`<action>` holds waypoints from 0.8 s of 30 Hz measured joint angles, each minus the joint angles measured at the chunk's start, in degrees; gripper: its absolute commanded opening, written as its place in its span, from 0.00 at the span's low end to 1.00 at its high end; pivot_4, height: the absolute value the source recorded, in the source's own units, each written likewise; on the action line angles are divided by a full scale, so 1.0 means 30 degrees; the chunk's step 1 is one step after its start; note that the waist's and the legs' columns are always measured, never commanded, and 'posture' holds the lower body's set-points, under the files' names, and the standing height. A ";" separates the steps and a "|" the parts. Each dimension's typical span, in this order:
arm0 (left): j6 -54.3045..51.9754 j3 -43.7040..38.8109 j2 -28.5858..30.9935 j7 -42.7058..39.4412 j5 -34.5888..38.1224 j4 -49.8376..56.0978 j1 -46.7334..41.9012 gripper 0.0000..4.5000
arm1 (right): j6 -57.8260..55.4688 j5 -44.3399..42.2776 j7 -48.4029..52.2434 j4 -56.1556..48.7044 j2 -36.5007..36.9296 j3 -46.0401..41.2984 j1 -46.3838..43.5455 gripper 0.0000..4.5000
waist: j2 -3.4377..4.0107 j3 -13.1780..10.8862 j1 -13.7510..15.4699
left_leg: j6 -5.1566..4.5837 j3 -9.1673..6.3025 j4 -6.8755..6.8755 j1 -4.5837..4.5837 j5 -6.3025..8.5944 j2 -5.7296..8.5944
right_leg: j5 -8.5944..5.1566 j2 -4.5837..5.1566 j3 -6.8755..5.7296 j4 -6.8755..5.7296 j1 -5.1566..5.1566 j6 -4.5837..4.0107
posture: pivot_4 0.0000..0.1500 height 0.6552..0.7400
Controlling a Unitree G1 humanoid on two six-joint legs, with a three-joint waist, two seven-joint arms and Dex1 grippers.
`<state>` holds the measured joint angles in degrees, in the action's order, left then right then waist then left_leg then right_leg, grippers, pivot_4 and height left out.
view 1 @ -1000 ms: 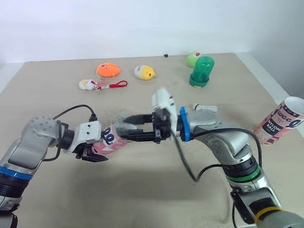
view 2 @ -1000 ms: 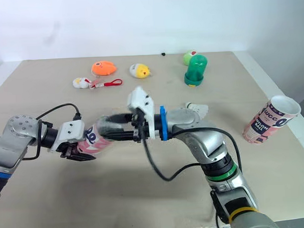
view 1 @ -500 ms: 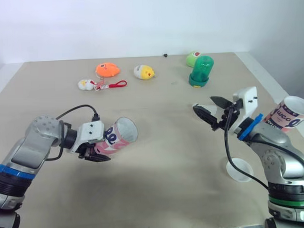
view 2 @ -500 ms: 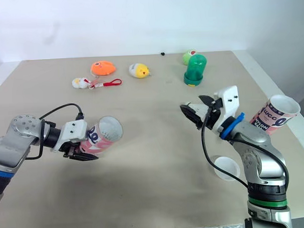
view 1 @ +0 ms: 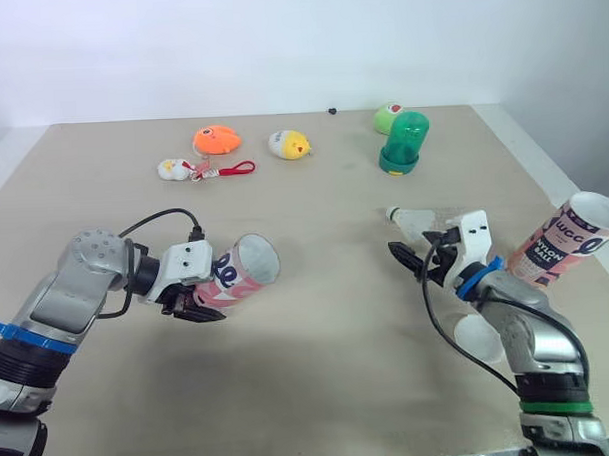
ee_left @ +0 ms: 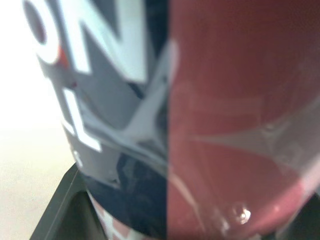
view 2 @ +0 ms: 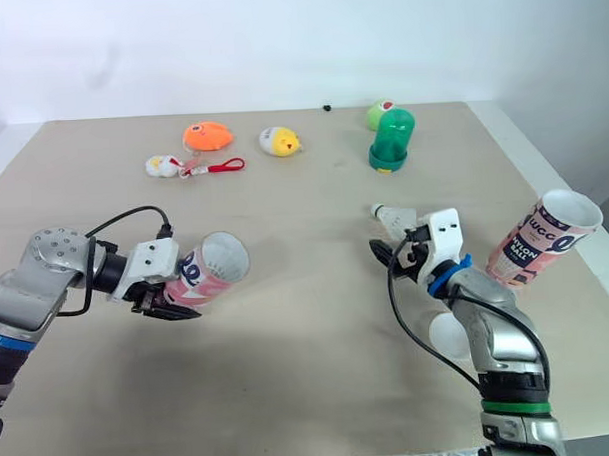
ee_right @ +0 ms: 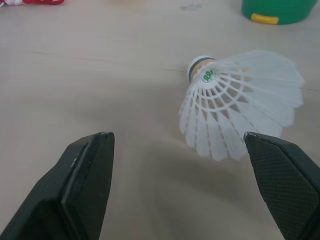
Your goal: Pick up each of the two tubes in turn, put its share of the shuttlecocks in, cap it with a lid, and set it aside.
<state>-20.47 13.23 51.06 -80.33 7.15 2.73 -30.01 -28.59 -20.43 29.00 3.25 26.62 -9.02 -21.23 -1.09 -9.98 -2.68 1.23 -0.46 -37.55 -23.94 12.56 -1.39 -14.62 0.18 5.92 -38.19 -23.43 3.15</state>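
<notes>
**Left jaws hold a tube; right jaws open near the loose shuttlecock**

From the head camera I see a broad beige worktop (view 1: pixel 320 378), matte and plain, running back to a bare white wall (view 1: pixel 278 49) across the top of the frame. At the right side the worktop ends in a pale edge.

The left jaws are clamped on a pink and navy tube (view 1: pixel 241 275) at centre left of the frame. The tube is tipped almost onto its side, with its open mouth turned toward the frame's right. In the left wrist view the printed wall of the tube sits right against the camera.

The right jaws stand wide apart at centre right, low over the worktop and gripping nothing. A white shuttlecock (ee_right: pixel 240 100) lies on its side on the worktop just ahead of them, cork end pointing away from the skirt. It touches neither finger.

The second tube (view 1: pixel 570 241) stands tilted at the right edge of the frame, mouth up. A white lid (view 1: pixel 478 337) lies flat at lower right, partly behind my right arm.

Along the back of the worktop sit:
- an orange toy (view 1: pixel 216 140)
- a small white toy (view 1: pixel 170 170) with a red strap (view 1: pixel 234 170)
- a yellow chick toy (view 1: pixel 290 144)
- a green dome (view 1: pixel 404 142)
- a round green toy (view 1: pixel 387 116)
</notes>
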 measured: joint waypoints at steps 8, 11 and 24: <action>-0.0199 -0.0045 0.0148 -0.0001 0.0139 0.0234 0.0100 0.67 | 0.0989 0.1585 -0.0681 0.4953 -0.0701 0.0823 -0.3790 0.48 | -0.0001 -0.0002 -0.0017 | 0.0000 0.0004 0.0014 -0.0005 0.0003 -0.0004 | 0.0008 -0.0003 0.0007 0.0000 -0.0006 -0.0043 | 1.00 1.00; -0.0251 -0.0053 0.0298 0.0043 0.0220 0.0344 0.0185 0.67 | 0.1088 0.1848 -0.0915 0.5742 -0.0731 0.0807 -0.4206 0.14 | -0.0002 -0.0002 -0.0035 | -0.0002 0.0002 0.0021 -0.0009 0.0005 -0.0005 | 0.0010 -0.0006 0.0007 0.0002 -0.0012 -0.0054 | 1.00 1.00; -0.0245 -0.0147 0.0536 0.0141 0.0243 0.0528 0.0391 0.67 | -0.2172 -0.4301 0.6459 -0.5433 0.0885 0.2398 -0.3801 0.01 | -0.0001 -0.0003 -0.0033 | -0.0006 -0.0058 0.0013 -0.0007 0.0008 -0.0077 | -0.0012 -0.0077 -0.0049 -0.0003 -0.0002 -0.0057 | 1.00 1.00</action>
<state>-21.20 12.79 52.67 -79.91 7.88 4.32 -28.84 -35.11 -33.33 48.37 -13.05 29.28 -1.83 -32.63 -1.09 -9.99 -2.78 1.21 -0.64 -37.51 -23.97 12.59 -1.62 -14.65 -0.05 5.77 -38.20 -23.44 2.98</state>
